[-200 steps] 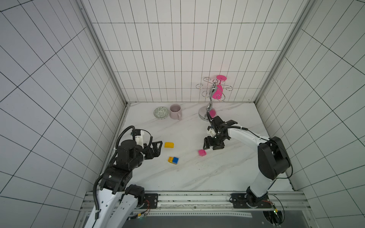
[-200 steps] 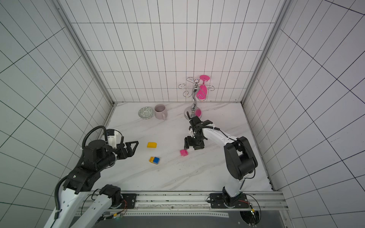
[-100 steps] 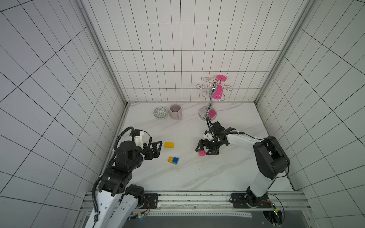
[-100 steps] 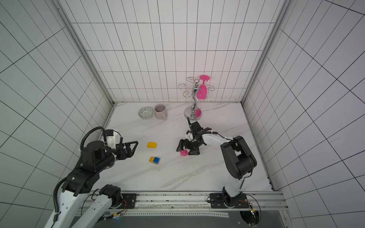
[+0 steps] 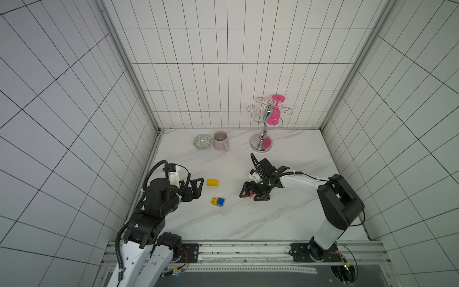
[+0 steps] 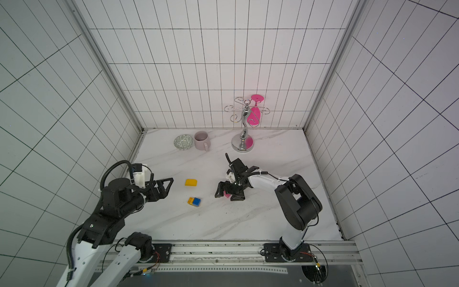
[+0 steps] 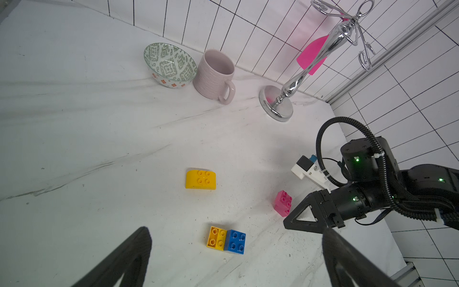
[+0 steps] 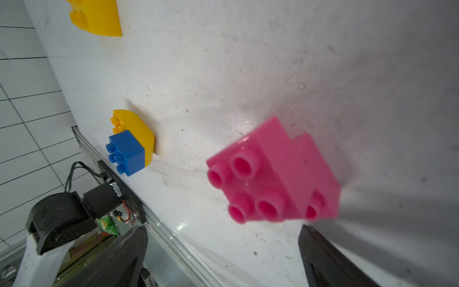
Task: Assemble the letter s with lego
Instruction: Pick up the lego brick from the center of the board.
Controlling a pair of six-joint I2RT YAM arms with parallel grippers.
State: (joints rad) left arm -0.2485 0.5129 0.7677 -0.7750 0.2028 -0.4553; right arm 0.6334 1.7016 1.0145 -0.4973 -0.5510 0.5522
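Right pincer (image 5: 252, 195) wide, straddling two joined pink plastic lego bricks (image 8: 273, 179), not gripped, mid white marble worktop (image 5: 285, 223). Left pincer (image 5: 198, 188) wide, empty, near left edge. Yellow-and-blue brick pair (image 5: 218, 201) and rounded yellow brick (image 5: 212, 182) between the pincers.

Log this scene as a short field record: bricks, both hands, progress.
pink pair: two pink bricks joined with an offset, on the table
yellow-blue pair: joined, apart from the pink pair
rounded yellow brick: loose, alone
right hand: open, jaws either side of the pink pair, not closed on it
left hand: open, empty, near the rounded yellow brick
progress: three separate pieces, nothing joining them all
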